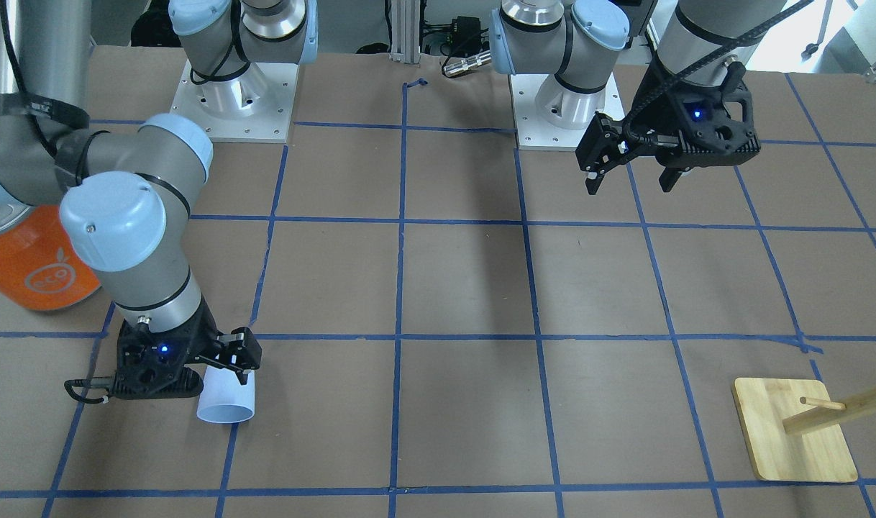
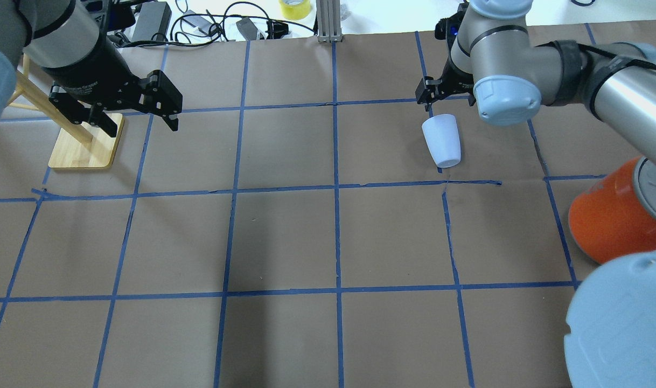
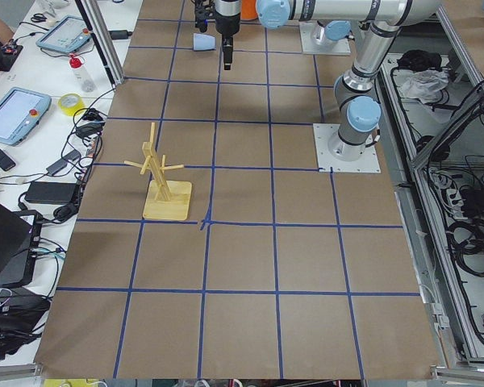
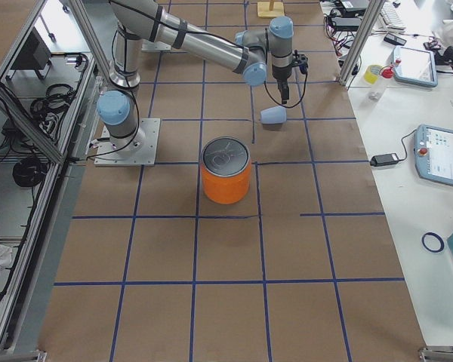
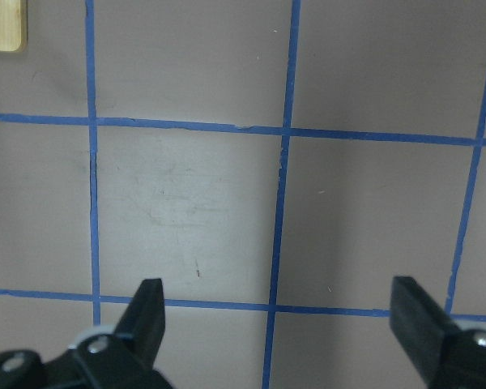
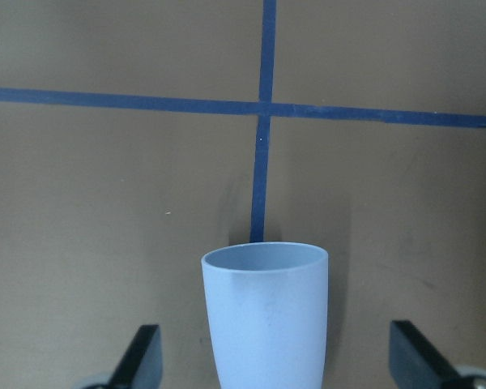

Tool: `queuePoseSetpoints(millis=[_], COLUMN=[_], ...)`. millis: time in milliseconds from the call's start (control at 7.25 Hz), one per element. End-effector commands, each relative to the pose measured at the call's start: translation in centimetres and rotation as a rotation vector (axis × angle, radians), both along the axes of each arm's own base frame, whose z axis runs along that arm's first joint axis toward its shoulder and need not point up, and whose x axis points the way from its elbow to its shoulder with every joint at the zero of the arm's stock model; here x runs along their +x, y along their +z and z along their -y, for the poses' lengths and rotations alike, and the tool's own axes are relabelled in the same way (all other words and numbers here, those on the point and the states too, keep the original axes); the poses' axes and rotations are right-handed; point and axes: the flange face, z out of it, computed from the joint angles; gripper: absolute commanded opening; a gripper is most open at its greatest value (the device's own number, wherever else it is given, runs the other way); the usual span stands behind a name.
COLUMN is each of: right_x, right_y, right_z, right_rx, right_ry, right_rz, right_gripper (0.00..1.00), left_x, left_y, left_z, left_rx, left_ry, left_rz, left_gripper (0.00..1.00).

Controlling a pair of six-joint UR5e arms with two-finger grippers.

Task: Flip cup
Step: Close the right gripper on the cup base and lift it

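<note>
Cup [image 6: 266, 316] on its side below the right gripper [image 6: 275, 332], jaws apart; left gripper [image 5: 277, 285] jaws likewise apart.

The cup [image 6: 266, 316] looks smooth matt plastic; the counter [image 2: 285, 237] is matt brown paper; the stand [image 1: 769, 446] pale wood.

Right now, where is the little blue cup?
In the overhead view, the cup lies right of centre on a blue tape line, just below the right gripper.

Silver-grey tubes [image 1: 42, 43], pale blue joint caps [image 1: 114, 216], black cables [image 1: 697, 68], blue-lit black wrist housings [image 1: 157, 360].
</note>
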Motion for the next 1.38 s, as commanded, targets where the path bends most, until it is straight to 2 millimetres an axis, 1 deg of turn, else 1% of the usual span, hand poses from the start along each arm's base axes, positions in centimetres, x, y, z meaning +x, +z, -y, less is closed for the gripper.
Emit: queuePoseSetpoints(millis=[0,138,414,690,966,1103,1241], right_x=[-1.0,-0.9,-0.7,-0.8,-0.7,-0.6,-0.5], right_y=[-4.7,-5.9,-7.5,-8.1,-8.9,-9.0,-8.9], right_z=[1.5,1.2,1.2,1.1,0.6,0.5,0.5], right_rx=[0.016,0.037,0.048,0.060,0.071,0.073,0.072], right_ry=[-0.019,-0.014,-0.008,-0.001,0.013,0.035,0.048], right_rz=[0.000,0.007,0.010,0.007,0.005,0.002,0.000], right_gripper=[1.00,1.00,1.00,1.00,0.99,0.92,0.77], left_x=[0.0,0.0,0.0,0.1,0.3,0.2,0.5], left_y=[0.0,-0.1,-0.1,0.2,0.4,0.3,0.3], left_z=[0.0,0.0,0.0,-0.1,-0.2,-0.2,-0.1], left_rx=[0.000,0.001,0.001,-0.003,-0.006,-0.006,-0.008], left_ry=[-0.001,-0.002,-0.002,-0.006,-0.003,-0.005,0.002], left_rz=[0.000,0.000,0.000,-0.005,0.002,0.001,0.001], left_gripper=[1.00,1.00,1.00,1.00,1.00,1.00,1.00])
